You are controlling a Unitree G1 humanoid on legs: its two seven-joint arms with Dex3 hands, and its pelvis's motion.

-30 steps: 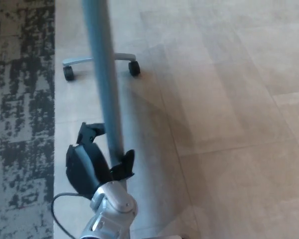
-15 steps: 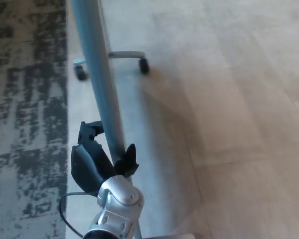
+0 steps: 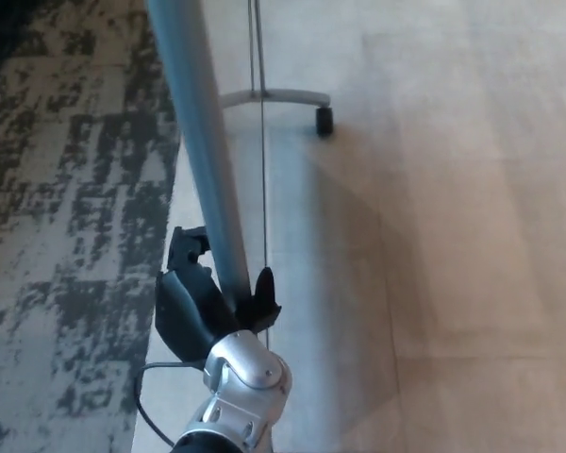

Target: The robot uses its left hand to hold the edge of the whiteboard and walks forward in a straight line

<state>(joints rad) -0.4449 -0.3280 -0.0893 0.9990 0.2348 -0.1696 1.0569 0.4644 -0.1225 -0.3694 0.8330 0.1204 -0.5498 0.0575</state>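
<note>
Whiteboard edge (image 3: 203, 151) clasped within left hand (image 3: 203, 302)

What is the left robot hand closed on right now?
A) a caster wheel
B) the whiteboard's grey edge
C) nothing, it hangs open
B: the left robot hand wraps the whiteboard's grey edge, black fingers on each side of it; the caster wheel stands well ahead on the floor.

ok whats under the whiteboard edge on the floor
A grey base leg with one black caster on pale floor, beside patterned carpet. The whiteboard edge covers the leg's other end; the left hand hides the edge's lower part.
</note>
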